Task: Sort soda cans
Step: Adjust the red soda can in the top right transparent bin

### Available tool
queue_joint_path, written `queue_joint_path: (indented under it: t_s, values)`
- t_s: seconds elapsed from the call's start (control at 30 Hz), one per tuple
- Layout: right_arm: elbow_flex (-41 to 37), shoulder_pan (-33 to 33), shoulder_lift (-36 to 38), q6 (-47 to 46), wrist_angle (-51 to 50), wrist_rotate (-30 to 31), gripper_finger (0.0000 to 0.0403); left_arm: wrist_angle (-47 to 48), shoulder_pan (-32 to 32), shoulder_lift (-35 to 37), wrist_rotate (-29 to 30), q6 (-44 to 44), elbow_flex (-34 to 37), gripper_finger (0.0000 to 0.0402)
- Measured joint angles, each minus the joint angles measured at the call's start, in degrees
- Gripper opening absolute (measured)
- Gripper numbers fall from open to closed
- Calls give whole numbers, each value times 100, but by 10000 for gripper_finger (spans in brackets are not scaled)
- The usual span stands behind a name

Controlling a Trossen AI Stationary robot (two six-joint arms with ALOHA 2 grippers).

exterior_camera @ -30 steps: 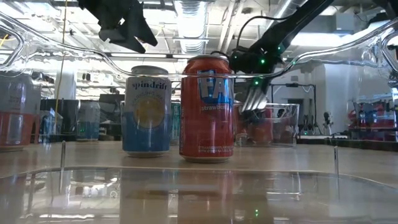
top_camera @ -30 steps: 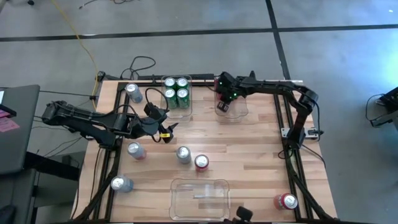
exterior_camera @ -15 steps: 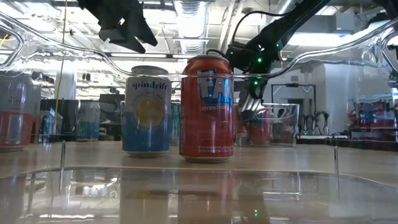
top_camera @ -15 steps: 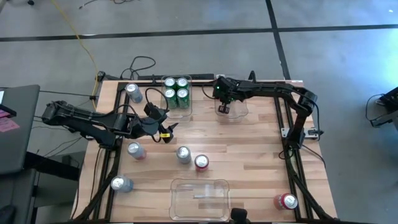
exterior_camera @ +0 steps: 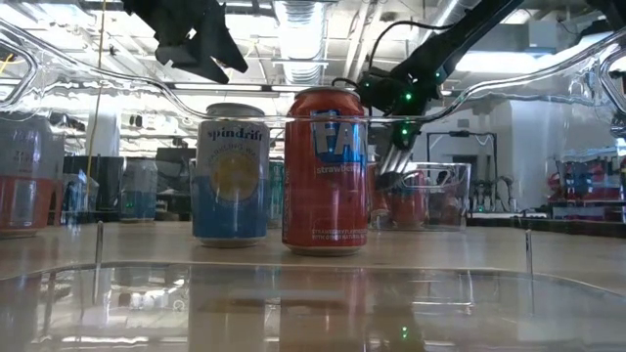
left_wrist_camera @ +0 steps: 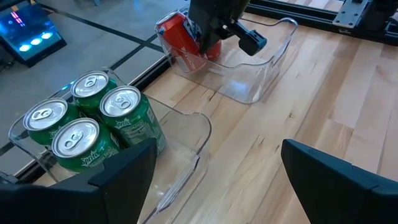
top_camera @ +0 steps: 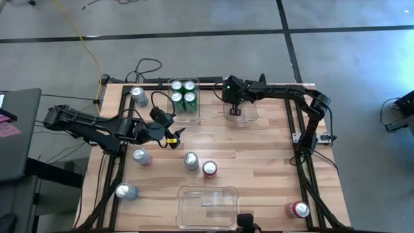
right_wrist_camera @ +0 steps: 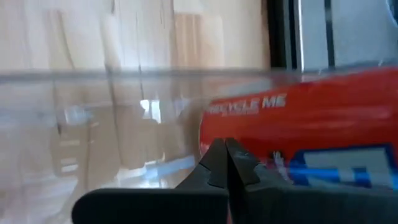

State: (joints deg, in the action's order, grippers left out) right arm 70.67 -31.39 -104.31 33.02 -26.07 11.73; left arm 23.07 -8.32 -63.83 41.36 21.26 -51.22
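The wooden surface (top_camera: 259, 155) carries three clear bins. The empty bin (top_camera: 208, 206) sits at the near edge. The far bin on the left (top_camera: 184, 97) holds four green cans (left_wrist_camera: 87, 124), so that colour looks finished. The far bin on the right (left_wrist_camera: 261, 68) holds two red cans (left_wrist_camera: 177, 37), and the right gripper (top_camera: 235, 111) hangs just above them, jaws pressed together on nothing. The step in hand seems to be a drop-off just made there.

The left gripper (top_camera: 169, 133) hovers mid-surface beside the green bin, jaws wide and empty.

Loose cans are scattered about: a red one (top_camera: 209, 169) and a silver one (top_camera: 191, 160) near the middle, another red (top_camera: 297, 209) at the near right corner, and silver ones along the left side (top_camera: 138, 95).

Next, I judge, the right arm must lift clear of the bin and go for a loose red can.
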Motion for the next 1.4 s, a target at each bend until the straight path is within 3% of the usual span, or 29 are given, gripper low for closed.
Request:
queue_joint_path:
  t_s: [0.4, 0.63, 0.9, 1.4]
  values:
    - [0, 112, 622, 2, 201, 19, 3, 35, 0, 0, 0, -15, -2, 338]
    - [9, -335, 1143, -290, 967, 20, 3, 25, 0, 0, 0, -17, 0, 338]
    - [4, -875, 830, -597, 1154, -205, 1, 18, 1, 0, 0, -14, -1, 338]
    - [7, -927, 741, -739, 1412, -590, 0, 9, 66, 0, 0, -79, -2, 338]
